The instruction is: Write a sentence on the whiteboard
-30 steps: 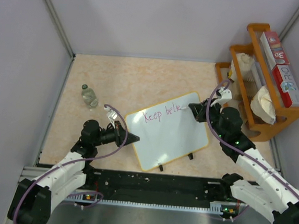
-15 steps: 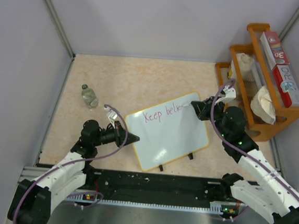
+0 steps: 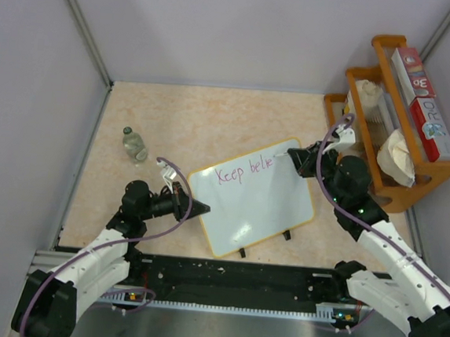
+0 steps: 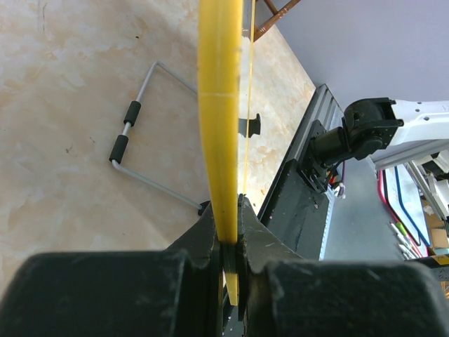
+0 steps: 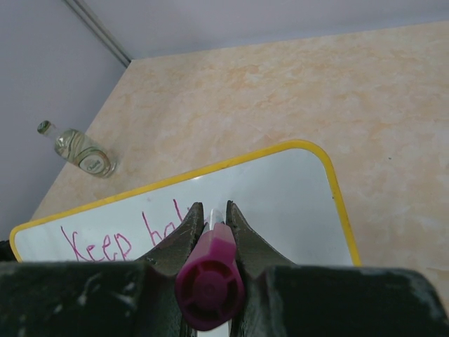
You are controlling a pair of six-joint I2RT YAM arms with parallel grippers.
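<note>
One word plus a fragment: the sentence point(image 3: 244, 170) is mid-writing on the whiteboard point(image 3: 252, 196), centre table. My right gripper point(image 3: 294, 157) clenches the marker point(image 5: 209, 284); my left gripper point(image 3: 202, 208) pinches the board's rim. Next: more letters, light contact.

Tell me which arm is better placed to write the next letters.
Right. The right gripper holds the purple marker at the end of the unfinished words on the whiteboard; the left gripper is clamped on its yellow edge, steadying it.
</note>
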